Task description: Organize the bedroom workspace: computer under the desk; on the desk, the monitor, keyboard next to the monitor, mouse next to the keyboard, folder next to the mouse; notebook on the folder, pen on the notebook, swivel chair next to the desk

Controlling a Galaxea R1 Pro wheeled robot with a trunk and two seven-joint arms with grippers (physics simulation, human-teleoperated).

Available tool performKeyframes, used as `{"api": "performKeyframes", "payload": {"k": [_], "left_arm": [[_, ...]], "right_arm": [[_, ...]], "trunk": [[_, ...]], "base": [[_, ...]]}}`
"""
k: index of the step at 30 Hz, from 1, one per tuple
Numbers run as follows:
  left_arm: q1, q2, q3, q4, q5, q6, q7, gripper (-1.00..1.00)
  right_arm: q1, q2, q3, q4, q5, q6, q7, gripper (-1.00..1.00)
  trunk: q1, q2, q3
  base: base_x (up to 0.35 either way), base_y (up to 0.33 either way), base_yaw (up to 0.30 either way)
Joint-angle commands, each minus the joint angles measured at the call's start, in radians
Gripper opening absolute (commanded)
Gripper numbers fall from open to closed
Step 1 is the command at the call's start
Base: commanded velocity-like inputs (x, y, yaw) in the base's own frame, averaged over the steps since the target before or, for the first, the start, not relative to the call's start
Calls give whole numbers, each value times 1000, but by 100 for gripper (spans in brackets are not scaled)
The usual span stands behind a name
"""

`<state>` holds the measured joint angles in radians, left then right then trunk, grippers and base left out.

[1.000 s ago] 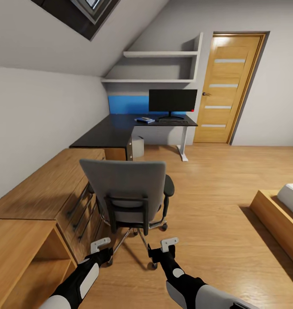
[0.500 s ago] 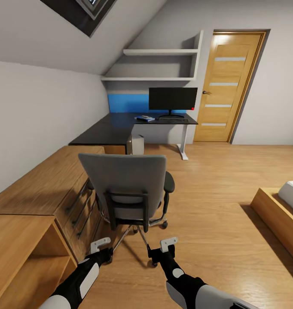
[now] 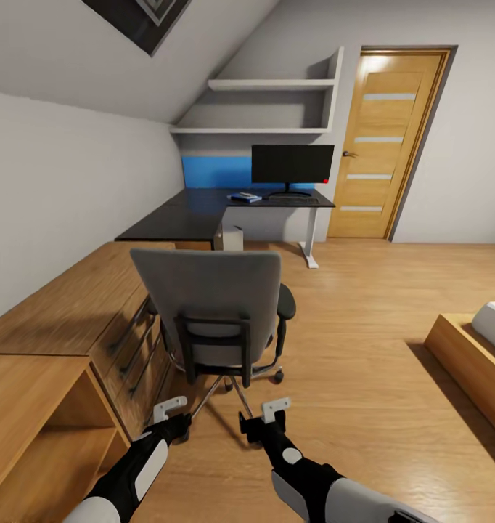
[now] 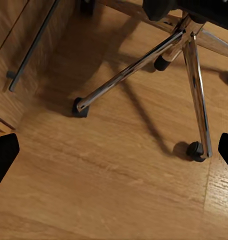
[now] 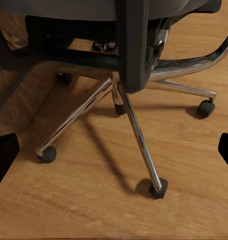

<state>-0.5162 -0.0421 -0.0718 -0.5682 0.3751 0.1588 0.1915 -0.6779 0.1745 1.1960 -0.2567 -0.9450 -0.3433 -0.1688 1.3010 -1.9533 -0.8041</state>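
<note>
The swivel chair (image 3: 215,312) stands on the floor (image 3: 363,341) in the foreground, its back to the camera, just right of a drawer cabinet (image 3: 95,319); beyond it the desk (image 3: 182,221) runs along the left wall into the far corner; on the desk sit the monitor (image 3: 292,165), the keyboard (image 3: 292,199) before it and the folder (image 3: 245,197) to its left; the computer (image 3: 229,237) stands beneath; a door (image 3: 382,145) lies right of the desk, shelves (image 3: 269,109) above.

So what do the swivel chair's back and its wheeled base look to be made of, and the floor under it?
The swivel chair has a back that looks like matte grey fabric padding in a black, probably plastic frame. The base legs look like polished chrome metal, with bright mirror-like highlights, ending in black casters. The floor looks like light wood planking, with visible grain and seams.
</note>
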Motion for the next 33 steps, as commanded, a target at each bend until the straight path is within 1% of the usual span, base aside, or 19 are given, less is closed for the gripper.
{"api": "performKeyframes", "payload": {"k": [1,2,4,7,11,14,17,20,23,25,26,28,32,33], "left_arm": [[0,1,-7,-8,10,4,9,100],[0,1,-7,-14,10,5,10,100],[0,2,-7,-55,10,8,11,100],[-1,5,-7,-86,10,24,12,100],[-1,8,-7,-106,10,76,15,100],[-2,9,-7,-118,10,98,17,100],[-3,10,-6,-138,10,103,17,100],[-10,10,-6,-190,10,109,17,100],[-18,9,-6,-222,10,120,25,100],[-22,9,-6,-236,10,135,36,100],[-24,8,-6,-247,10,155,50,100],[-26,7,-6,-255,10,177,63,100],[-27,7,-4,-255,13,190,68,100],[-28,7,-4,-253,12,192,69,100]], "right_arm": [[-6,0,7,-7,-6,11,-6,100],[-13,0,7,-13,-6,25,-7,100],[-52,0,1,-29,-9,68,-7,100],[-68,0,-3,-33,-10,80,-7,100],[-76,0,-7,-35,-11,76,-6,100],[-78,0,-10,-34,-11,68,-6,100],[-78,0,-11,-35,-11,66,-6,100],[-78,0,-12,-35,-11,64,-6,100],[-78,0,-13,-35,-11,63,-6,100],[-78,0,-12,-35,-11,63,-6,100],[-78,0,-13,-35,-11,62,-7,100],[-78,0,-13,-35,-11,61,-8,100],[-78,0,-12,-33,-10,50,-9,100],[-78,0,-10,-33,-10,37,-9,100]], "trunk": [[4,-8,-4],[8,-15,-7],[15,-29,-14],[27,-50,-23],[42,-78,-36],[54,-99,-45],[65,-120,-54],[77,-141,-64],[88,-162,-73],[96,-176,-79],[100,-183,-83],[107,-197,-89],[123,-225,-101],[126,-232,-104]], "base": [[0,0,0],[0,0,0],[0,0,0],[0,0,0],[0,0,0],[0,0,0],[0,0,0],[0,0,0],[0,0,0],[0,0,0],[0,0,0],[0,0,0],[0,0,0],[0,0,0]]}}
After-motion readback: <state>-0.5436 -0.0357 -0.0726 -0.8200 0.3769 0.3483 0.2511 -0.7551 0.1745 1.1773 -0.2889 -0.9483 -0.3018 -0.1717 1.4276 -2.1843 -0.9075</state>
